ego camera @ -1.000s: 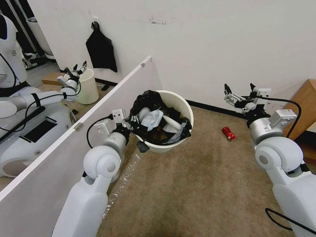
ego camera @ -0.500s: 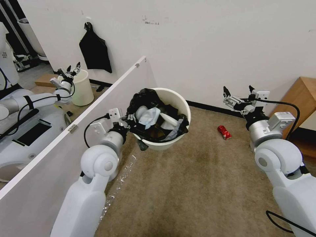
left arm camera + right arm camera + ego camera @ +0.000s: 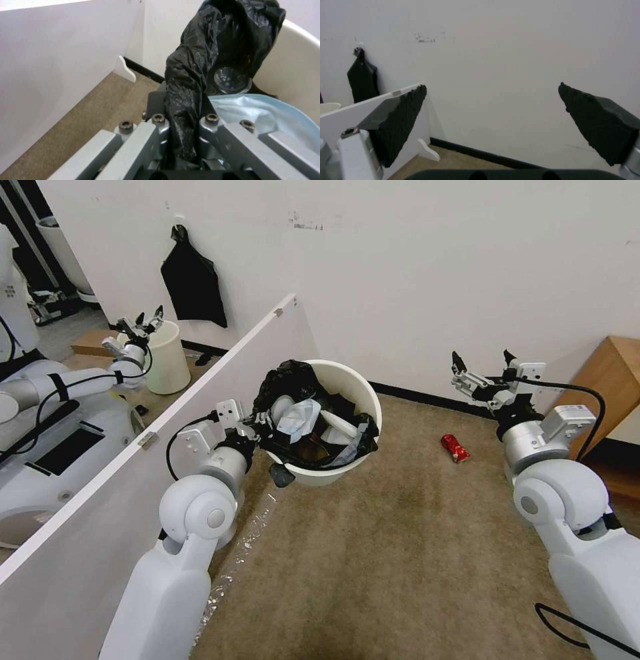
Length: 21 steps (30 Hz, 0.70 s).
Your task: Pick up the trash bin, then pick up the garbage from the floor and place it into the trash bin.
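Bin rim clamped in left jaws; right jaws apart.

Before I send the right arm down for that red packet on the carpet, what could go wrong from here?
1. The left gripper holds the trash bin by its rim and the black bag; the bin looks tilted, so the pinch may slip.
2. The bin is heaped: the blue tissue near the rim could spill.
3. The red packet lies close to the wall; the open right gripper, raised well above it, may have little room beside the baseboard.
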{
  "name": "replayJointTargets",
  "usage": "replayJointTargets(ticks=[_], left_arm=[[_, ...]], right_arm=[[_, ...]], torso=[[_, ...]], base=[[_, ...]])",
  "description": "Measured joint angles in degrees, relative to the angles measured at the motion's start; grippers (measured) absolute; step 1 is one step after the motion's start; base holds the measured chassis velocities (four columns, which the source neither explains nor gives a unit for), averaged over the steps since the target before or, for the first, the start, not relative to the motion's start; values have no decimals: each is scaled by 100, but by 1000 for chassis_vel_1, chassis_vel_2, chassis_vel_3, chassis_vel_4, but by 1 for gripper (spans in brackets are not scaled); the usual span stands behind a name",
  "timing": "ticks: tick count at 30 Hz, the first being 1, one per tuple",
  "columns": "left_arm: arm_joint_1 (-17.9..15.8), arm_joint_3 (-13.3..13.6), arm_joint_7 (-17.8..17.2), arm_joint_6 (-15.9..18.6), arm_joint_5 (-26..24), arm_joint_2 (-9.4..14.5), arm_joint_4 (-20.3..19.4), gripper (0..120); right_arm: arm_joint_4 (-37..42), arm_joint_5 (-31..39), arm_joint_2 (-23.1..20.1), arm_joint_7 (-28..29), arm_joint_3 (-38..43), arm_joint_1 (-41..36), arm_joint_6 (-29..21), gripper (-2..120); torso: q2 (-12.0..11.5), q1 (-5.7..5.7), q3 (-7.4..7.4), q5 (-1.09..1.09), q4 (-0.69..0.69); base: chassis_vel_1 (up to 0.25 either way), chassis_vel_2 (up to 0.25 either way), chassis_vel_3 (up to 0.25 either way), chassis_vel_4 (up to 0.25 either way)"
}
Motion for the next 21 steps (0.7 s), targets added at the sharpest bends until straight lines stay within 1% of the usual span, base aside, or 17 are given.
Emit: replayJointTargets(ticks=[8, 11, 14, 19, 21], left_arm=[[-3, -18, -1, 1, -7, -1, 8, 4], [-1, -31, -1, 1, -19, 1, 8, 4], [5, -33, 1, 1, -21, 3, 8, 4], [11, -37, 4, 0, -23, -1, 8, 4], [10, -38, 4, -1, -27, -4, 8, 4]], right_arm=[[-34, -15, 20, 8, -29, 27, -3, 100], [-48, -34, 31, 8, -41, 30, -2, 100], [-55, -38, 34, 10, -46, 39, 7, 100], [-58, -38, 37, 9, -53, 46, 67, 100], [-67, -38, 35, 8, -53, 57, 78, 100]], torso=[[0, 0, 0, 0, 1], [0, 0, 0, 0, 0], [0, 0, -1, 0, 0], [0, 1, 1, 1, 1], [0, 1, 2, 0, 2]], base=[[0, 0, 0, 0], [-68, 48, 36, -38], [-98, 74, 122, -107], [-139, 140, 146, -129], [-40, 96, 94, -95]])
